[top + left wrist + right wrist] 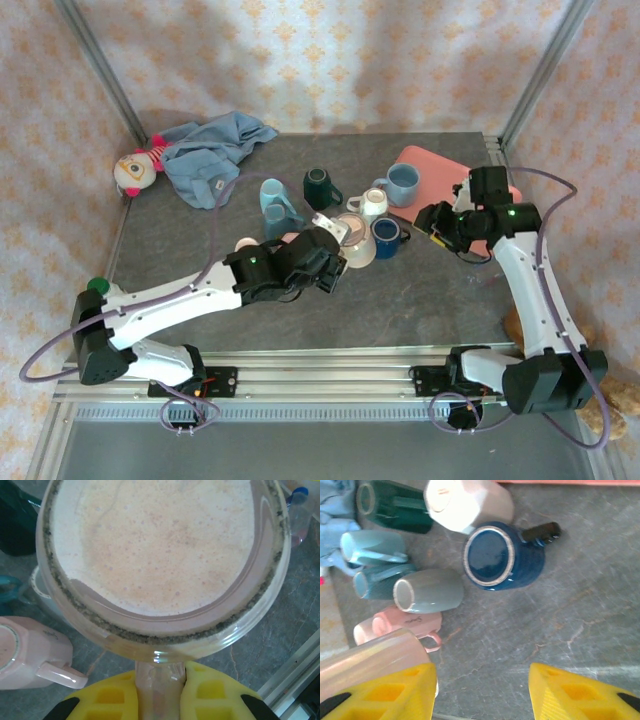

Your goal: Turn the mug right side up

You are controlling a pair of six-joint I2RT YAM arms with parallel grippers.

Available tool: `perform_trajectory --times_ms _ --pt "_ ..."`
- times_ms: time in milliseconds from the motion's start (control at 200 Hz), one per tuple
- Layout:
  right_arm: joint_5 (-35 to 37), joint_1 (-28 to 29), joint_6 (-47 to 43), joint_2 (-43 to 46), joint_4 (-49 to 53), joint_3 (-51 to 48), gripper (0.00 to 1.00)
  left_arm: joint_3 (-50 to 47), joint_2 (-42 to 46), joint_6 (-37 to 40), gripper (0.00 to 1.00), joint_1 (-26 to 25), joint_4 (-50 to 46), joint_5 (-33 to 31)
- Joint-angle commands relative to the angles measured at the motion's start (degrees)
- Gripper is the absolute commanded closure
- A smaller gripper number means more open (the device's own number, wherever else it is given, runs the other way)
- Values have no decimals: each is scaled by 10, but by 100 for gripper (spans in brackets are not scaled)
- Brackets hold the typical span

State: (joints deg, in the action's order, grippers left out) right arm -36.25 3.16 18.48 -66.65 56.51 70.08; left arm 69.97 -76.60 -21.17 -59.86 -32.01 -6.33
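- Just left of the dark blue glazed mug (388, 235) (502, 557), and nearer than it, the left tool (336, 260) (160, 680) has its yellow fingers (107, 697) pinched tight on the handle of the large pale-pink mug with a speckled rim ring (354, 243) (160, 545).
- That pink mug is tilted, one round end turned to the left wrist camera. I cannot tell whether that end is its mouth or its base, or whether it touches the grey stone-look desk (400, 310).
- Left of the dark blue mug, a small pink ceramic mug (27, 652) (400, 625) stands upside down on the desk.
- The dark blue mug stands on the desk, its pale-ringed round end facing up toward the right wrist camera.
- Right of the dark blue mug, the right tool (438, 228) (481, 676) hangs above bare desk with its fingers spread apart and nothing between them.
- Just beyond the dark blue mug is a white ceramic mug (372, 203) (467, 502).
- Beyond and left of it is a dark green mug (319, 186) (395, 510).
- Beyond and right of the dark blue mug lies a flat salmon-pink tray (430, 162).
- Far beyond and left of it are a crumpled blue cloth (215, 150) and a small doll with a pink hat (135, 170).
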Motion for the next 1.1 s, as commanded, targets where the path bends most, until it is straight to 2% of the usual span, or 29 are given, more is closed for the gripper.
perform_trajectory --times_ms 0,440,540,706,856,1096 --pt "-56 -3 -28 30 -46 -17 49 22 36 29 100 6 61 -46" --pt "-155 -3 -101 71 -107 -56 51 55 65 77 100 11 79 -100" --pt "-204 -3 -116 72 -120 -67 51 70 66 79 100 15 89 -100" --pt "-278 -3 -126 74 -165 -91 52 100 72 90 100 22 107 -78" --pt "-333 -2 -136 71 -206 -94 52 145 66 101 100 36 87 -47" --pt "-381 -2 -116 43 -271 -75 50 217 49 103 100 68 52 14"
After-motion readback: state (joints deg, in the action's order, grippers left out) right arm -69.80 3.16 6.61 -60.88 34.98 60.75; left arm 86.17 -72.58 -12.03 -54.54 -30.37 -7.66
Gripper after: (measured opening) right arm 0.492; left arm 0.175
